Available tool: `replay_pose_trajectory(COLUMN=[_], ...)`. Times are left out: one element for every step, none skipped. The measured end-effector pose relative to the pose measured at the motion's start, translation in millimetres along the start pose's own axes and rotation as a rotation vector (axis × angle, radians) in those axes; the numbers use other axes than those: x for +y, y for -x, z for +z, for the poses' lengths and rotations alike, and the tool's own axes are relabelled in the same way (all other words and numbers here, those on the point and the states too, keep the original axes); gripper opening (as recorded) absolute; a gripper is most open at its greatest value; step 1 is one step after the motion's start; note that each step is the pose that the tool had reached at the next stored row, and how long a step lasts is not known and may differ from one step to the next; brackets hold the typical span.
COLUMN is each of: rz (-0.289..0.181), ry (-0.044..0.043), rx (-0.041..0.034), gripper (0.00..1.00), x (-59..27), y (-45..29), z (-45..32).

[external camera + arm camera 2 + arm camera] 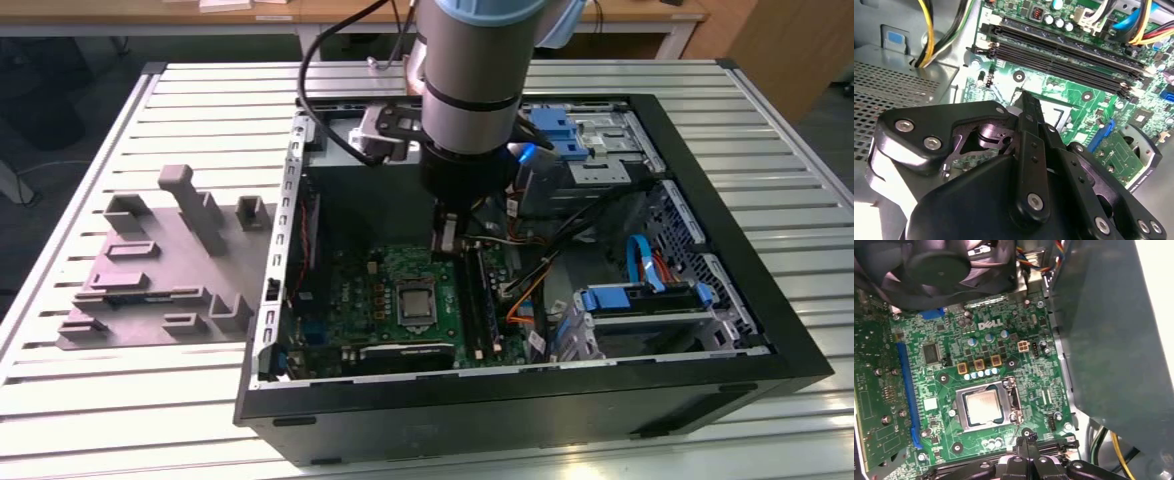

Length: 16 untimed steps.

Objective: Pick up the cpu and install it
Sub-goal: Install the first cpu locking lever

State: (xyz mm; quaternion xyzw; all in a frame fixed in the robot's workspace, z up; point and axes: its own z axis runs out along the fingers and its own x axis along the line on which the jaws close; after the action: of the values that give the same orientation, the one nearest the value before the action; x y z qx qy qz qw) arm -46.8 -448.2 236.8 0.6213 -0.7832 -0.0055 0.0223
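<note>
The worktop point(160, 400) carries an open case point(747, 290) with the board point(360, 300) lying flat near its front wall. On the board, the socket point(986, 406) already has the cpu point(982, 406) seated inside its frame, so I judge the install nearly done. My end effector point(1027, 444) hangs just beside the socket, over the memory slots point(1064, 52), fingers point(1030, 117) pressed together and empty. What remains, I think, calls for care with the retaining lever.
</note>
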Motion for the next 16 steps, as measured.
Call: replay_pose_trajectory(rz=[-0.003,-0.008,-0.016,-0.024,-0.032,-0.04,-0.045,-0.047,-0.048,-0.048,-0.049,-0.05,-0.052,-0.056,-0.067,-0.083], ry=[-0.0001,-0.0002,-0.0005,-0.0007,-0.0009,-0.0011,-0.0012,-0.0013,-0.0014,-0.0014,-0.0014,-0.0014,-0.0015,-0.0015,-0.0019,-0.0024], rx=[0.0001,0.0003,0.0004,0.0007,0.0011,0.0016,0.0018,0.0019,0.0018,0.0019,0.0019,0.0018,0.0019,0.002,0.0023,0.0028], gripper=[0.11,0.11,0.11,0.11,0.11,0.11,0.11,0.11,0.11,0.11,0.11,0.11,0.11,0.11,0.11,0.11], x=[-0.1,-0.1,-0.2,-0.3,-0.4,-0.4,-0.5,-0.7,-1.0,-1.4,-1.8,-2.1,-2.3,-2.2,-2.1,-2.1], y=[-0.6,-0.9,-1.1,-1.3,-1.6,-2.0,-2.8,-4.4,-6.2,-7.8,-9.4,-10.9,-12.4,-13.0,-13.0,-13.0], z=[0.1,0.3,0.5,0.7,0.9,1.1,1.2,1.3,1.4,1.4,1.4,1.5,1.5,1.6,1.8,2.2])
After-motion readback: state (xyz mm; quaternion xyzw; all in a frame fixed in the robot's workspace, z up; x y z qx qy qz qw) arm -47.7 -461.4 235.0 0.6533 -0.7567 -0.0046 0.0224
